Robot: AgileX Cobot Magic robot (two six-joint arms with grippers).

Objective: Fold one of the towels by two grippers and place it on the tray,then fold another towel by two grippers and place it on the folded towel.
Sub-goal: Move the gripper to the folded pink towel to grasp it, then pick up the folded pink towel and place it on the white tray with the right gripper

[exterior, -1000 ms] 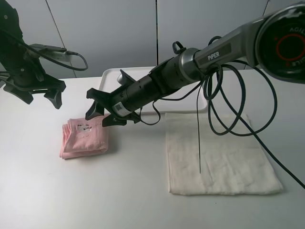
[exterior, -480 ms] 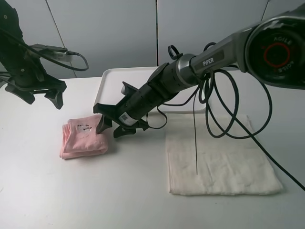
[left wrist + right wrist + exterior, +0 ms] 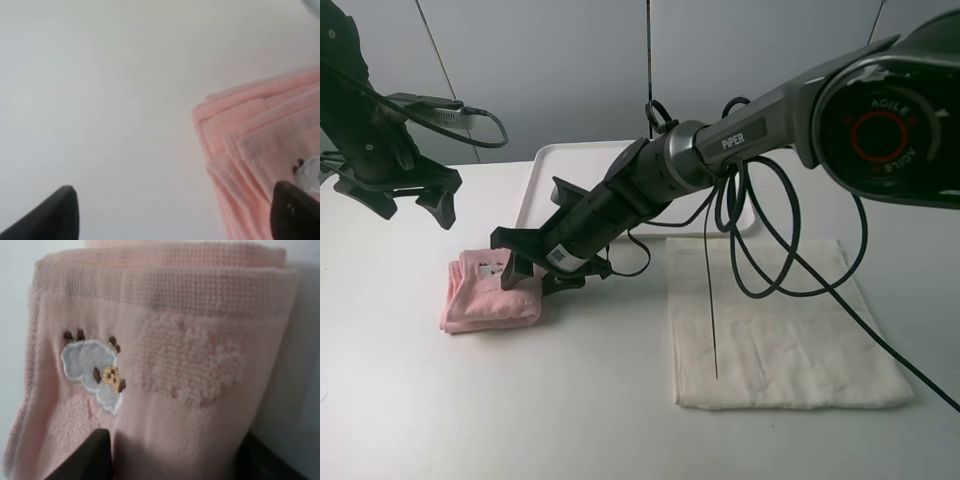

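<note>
Fingers of right gripper spread astride folded pink towel; those of left gripper wide apart. Soft terry rectangle, longer left-to-right

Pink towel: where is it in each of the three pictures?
High camera: the pink towel lies folded on the left side of the table, under the right gripper.
Left wrist: only a folded corner of the pink towel shows.
Right wrist: the pink towel nearly fills the picture.
Shared landmark: its small white embroidered patch.
</note>
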